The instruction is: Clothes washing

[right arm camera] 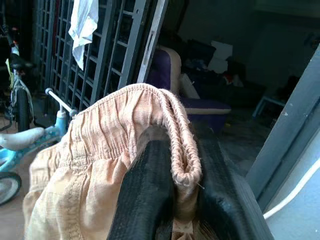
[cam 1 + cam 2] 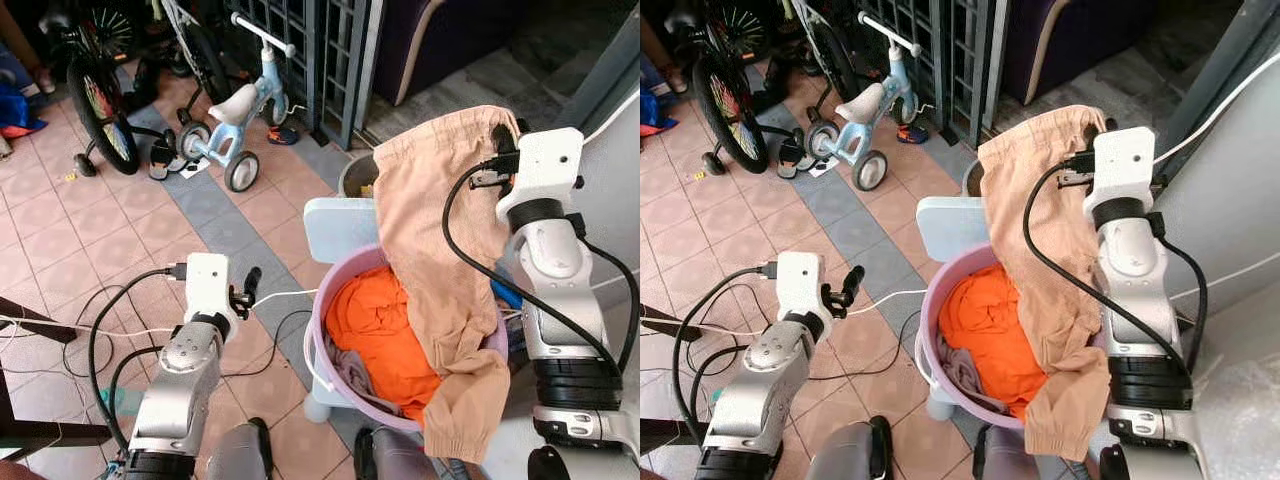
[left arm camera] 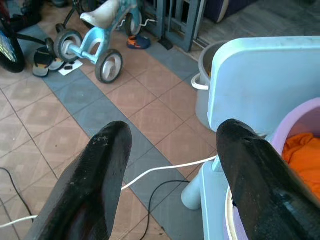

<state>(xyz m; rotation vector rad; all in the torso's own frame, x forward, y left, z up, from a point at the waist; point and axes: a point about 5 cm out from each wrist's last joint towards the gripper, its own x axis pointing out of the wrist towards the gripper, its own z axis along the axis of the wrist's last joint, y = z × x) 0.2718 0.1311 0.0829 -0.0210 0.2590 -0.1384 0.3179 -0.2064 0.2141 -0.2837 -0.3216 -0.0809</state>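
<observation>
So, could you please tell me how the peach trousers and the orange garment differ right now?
The peach trousers hang lifted from the right pincer, which is shut on their waistband; the orange garment lies crumpled inside the pink basin. The trousers spill over the rim; the orange garment stays within. Both are laundry.

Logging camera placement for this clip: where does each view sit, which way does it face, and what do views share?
Left eye view: on the head, looking forward and down at the purple basin; both silver arms show.
Right eye view: its stereo twin, same scene.
Left wrist view: along the open left tool, toward the tiled floor and blue tricycle.
Right wrist view: along the right tool, shut on the peach trousers.
Shared: the tricycle.
</observation>
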